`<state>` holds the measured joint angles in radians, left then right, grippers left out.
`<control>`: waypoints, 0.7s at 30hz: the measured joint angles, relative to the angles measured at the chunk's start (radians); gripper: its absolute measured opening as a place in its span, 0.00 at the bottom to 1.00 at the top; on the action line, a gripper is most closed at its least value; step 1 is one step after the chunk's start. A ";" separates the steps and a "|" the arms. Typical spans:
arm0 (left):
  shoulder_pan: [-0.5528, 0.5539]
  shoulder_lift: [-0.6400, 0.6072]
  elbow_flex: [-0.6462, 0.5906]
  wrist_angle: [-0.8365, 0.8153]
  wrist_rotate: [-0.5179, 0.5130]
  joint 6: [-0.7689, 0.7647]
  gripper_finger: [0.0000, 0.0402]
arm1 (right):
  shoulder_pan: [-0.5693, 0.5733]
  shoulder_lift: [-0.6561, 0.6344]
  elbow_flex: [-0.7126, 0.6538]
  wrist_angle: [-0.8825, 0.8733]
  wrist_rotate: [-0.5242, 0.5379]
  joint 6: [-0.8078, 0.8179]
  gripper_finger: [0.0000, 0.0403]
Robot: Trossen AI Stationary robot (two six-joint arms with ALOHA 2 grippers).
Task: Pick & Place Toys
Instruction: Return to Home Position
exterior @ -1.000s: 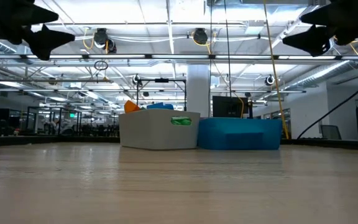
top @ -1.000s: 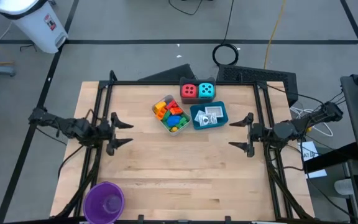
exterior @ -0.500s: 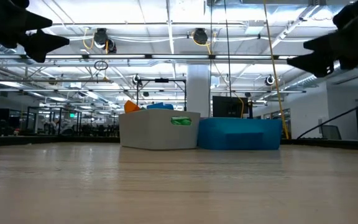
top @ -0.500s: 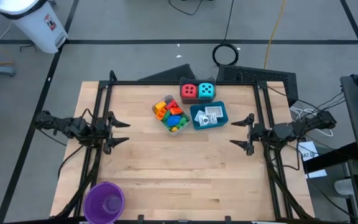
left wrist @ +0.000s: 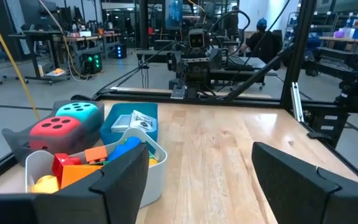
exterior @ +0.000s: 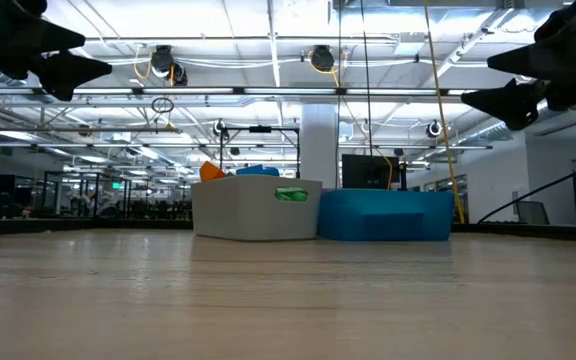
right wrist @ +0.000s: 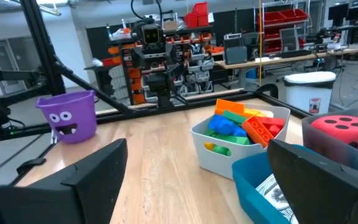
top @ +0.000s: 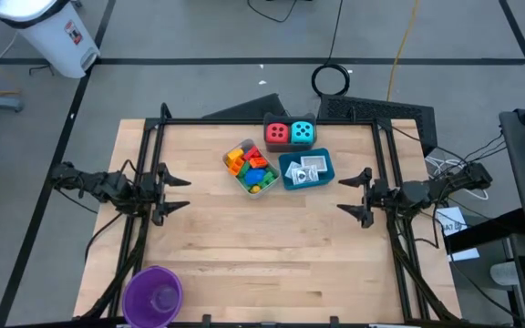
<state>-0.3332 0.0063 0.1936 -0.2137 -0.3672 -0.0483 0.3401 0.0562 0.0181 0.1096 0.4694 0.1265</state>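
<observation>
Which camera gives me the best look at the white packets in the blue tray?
The high view: it looks straight down into the blue tray, so the white packets lie uncovered. The left wrist view shows them slantwise over the rim; the right wrist view catches one corner; the low view shows only the tray's wall.

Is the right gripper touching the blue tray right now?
Apart. The high view shows a strip of bare table between the open right gripper and the blue tray.
</observation>
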 joint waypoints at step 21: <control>0.000 0.000 0.000 0.001 0.001 -0.005 0.73 | 0.000 0.003 -0.003 0.013 0.000 -0.011 0.89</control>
<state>-0.3336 0.0063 0.1936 -0.2123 -0.3665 -0.0528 0.3401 0.0593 0.0151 0.1223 0.4694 0.1158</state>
